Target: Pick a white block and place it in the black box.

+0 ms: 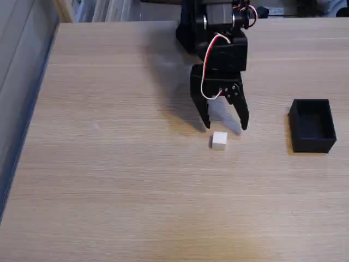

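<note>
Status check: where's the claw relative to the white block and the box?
Claw open, just behind white block, not gripping. Block on table, untouched. Black box right of it, empty. Nothing between them.

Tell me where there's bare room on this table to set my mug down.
The whole near half of the table is bare, as is the left side up to its edge. A smaller bare strip lies between the white block and the black box. It is crowded around the open tool, just behind the block.

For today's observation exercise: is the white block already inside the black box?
No, the block sits on the table, left of the box.
</note>
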Robot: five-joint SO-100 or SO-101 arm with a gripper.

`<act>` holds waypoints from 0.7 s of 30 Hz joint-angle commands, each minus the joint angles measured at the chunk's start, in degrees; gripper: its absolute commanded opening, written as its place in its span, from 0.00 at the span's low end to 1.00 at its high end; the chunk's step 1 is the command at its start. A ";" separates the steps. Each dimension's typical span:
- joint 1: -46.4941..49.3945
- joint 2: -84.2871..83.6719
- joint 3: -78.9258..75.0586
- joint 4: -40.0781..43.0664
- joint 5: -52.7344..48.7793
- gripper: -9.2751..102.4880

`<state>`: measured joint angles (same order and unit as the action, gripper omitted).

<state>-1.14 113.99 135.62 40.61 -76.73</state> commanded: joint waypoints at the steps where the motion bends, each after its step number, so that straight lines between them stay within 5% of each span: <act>1: 1.05 -1.76 -2.46 -2.29 -0.88 0.40; 21: 2.46 -9.40 -5.19 -7.21 -5.45 0.30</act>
<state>0.70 104.50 131.92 34.28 -81.47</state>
